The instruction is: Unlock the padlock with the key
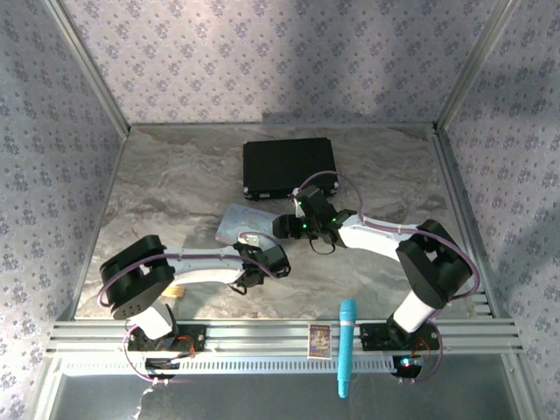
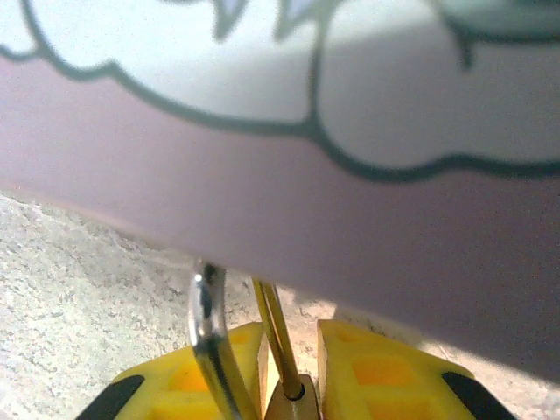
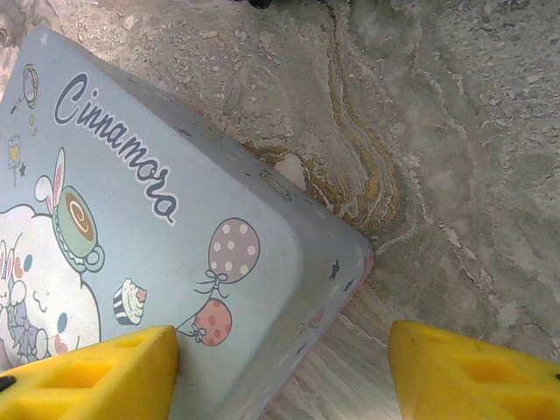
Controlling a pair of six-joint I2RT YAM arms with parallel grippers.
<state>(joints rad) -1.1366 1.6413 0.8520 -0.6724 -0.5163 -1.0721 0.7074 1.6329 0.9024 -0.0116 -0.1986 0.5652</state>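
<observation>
The padlock (image 2: pixel 293 404) sits between my left gripper's yellow fingers (image 2: pixel 385 372), its brass body at the bottom edge of the left wrist view. Its thin silver shackle (image 2: pixel 210 337) rises up against the pastel tin's side (image 2: pixel 350 219); the top of the loop is cut off by the tin. My left gripper (image 2: pixel 289 341) (image 1: pixel 251 243) is shut on the padlock. My right gripper (image 3: pixel 280 341) (image 1: pixel 286 226) hangs open over a corner of the tin's printed lid (image 3: pixel 175 236), nothing between its fingers. The key is out of view.
The pastel tin (image 1: pixel 238 223) lies mid-table between both grippers. A black case (image 1: pixel 289 166) stands behind it. A teal pen-like stick (image 1: pixel 346 346) and a small card (image 1: pixel 320 339) rest on the front rail. A small tan object (image 1: pixel 175 289) lies by the left arm's base.
</observation>
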